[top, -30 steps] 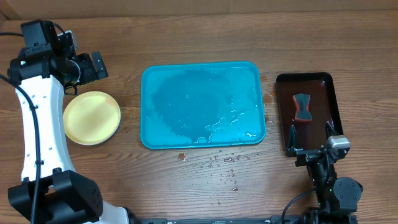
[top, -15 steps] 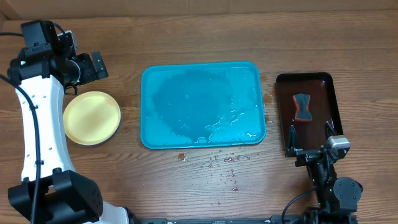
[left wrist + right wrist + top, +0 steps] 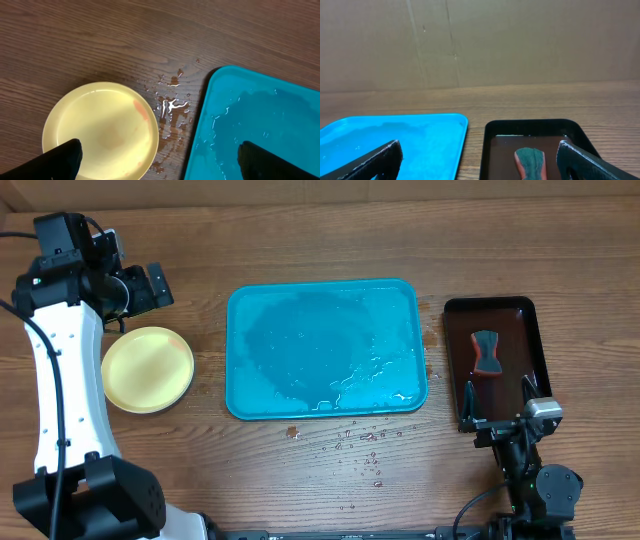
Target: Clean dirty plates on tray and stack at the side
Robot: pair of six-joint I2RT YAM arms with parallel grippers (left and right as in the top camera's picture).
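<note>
A brown wooden table (image 3: 300, 240) stands in front of a plain cardboard wall (image 3: 480, 40). The big blue tray (image 3: 325, 350) lies in the middle, wet with puddles. At its 9 o'clock, a little apart, sits a pale yellow plate (image 3: 147, 369) with a faint red smear. I cannot tell if more plates lie under it. Water drops (image 3: 360, 445) dot the table at the blue tray's 6 o'clock. At its 3 o'clock is a small dark tray (image 3: 490, 301) holding a red and green sponge (image 3: 485, 353). The left claw (image 3: 159, 150) is at the plate's 12 o'clock, spread wide. The right claw (image 3: 479, 150) is at the dark tray's 6 o'clock, spread wide too.
</note>
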